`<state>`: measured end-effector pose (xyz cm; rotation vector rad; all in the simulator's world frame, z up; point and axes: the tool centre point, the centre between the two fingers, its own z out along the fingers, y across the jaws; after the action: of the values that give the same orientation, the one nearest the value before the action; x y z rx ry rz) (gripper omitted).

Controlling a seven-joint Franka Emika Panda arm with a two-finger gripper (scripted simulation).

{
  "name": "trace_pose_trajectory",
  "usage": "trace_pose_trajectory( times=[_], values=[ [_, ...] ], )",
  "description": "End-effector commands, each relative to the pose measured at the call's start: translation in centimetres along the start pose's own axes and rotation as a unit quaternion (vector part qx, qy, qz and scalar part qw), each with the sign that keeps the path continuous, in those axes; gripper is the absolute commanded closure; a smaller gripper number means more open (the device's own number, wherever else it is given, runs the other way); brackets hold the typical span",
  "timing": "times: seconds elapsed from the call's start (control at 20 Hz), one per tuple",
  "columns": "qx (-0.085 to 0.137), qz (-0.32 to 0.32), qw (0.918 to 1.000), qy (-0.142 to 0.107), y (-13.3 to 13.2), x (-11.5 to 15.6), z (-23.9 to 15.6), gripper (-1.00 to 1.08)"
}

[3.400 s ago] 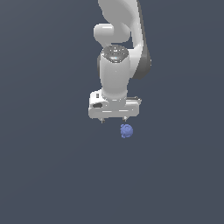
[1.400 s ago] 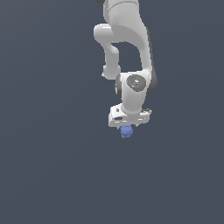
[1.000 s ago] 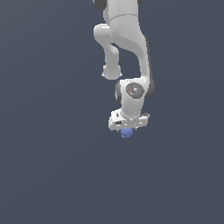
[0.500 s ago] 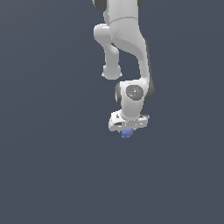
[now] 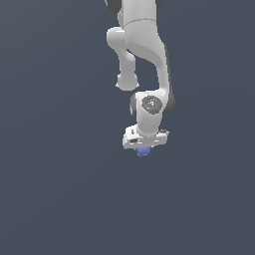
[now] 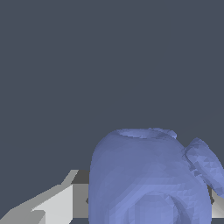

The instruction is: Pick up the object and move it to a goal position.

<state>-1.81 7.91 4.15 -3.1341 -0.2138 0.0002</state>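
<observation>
Pincer (image 5: pixel 144 147), white and blocky, grips the bumpy, faceted, roundish blue-violet object (image 6: pixel 148 179) between its fingers.

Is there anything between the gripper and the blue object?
Nothing: in the exterior view the blue object sits right under the gripper, no gap visible.

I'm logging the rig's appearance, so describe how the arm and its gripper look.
The arm is glossy white, built of rounded, bulbous segments with dark grey bands at the joints. A grey circular cap marks the wrist joint. The gripper is a flat, boxy white block with dark detailing; its jaws are pale grey, angular slabs. No cables show.
</observation>
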Motion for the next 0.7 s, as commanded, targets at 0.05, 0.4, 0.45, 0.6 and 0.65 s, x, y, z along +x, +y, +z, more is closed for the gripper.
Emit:
trace_pose_trajectory(
  times=[0.05, 0.4, 0.45, 0.6, 0.65],
  values=[
    [0.000, 0.001, 1.0000, 0.000, 1.2, -0.5, -0.3, 1.08],
    [0.000, 0.001, 1.0000, 0.000, 5.9, -2.8, -1.7, 1.08],
    [0.000, 0.001, 1.0000, 0.000, 6.8, -3.2, -1.9, 1.08],
    [0.000, 0.001, 1.0000, 0.000, 9.9, -4.7, -2.8, 1.08],
    [0.000, 0.001, 1.0000, 0.000, 11.0, -5.2, -3.1, 1.08]
  ],
)
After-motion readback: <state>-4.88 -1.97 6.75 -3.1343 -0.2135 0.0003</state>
